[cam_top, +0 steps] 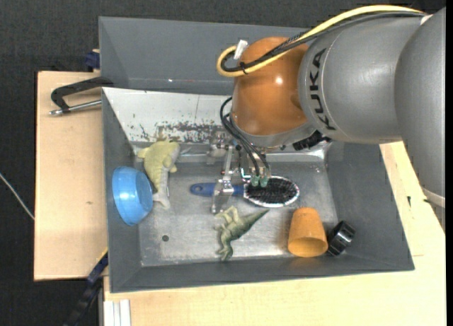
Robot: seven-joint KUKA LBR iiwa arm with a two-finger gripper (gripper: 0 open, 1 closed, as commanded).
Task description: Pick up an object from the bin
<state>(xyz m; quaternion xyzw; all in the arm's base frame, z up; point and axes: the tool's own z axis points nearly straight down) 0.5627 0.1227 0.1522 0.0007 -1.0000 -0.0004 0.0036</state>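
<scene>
Claw (227,182), open/shut unclear, over oval bristly brush (278,192) w/ smooth blue handle.

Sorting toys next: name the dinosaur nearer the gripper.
The small green dinosaur, just below the gripper in view; the pale yellow dinosaur lies farther left, beside the blue bowl.

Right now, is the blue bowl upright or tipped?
Tipped. The blue bowl leans on edge against the left wall of the bin, its hollow facing left, away from the pale yellow dinosaur.
</scene>
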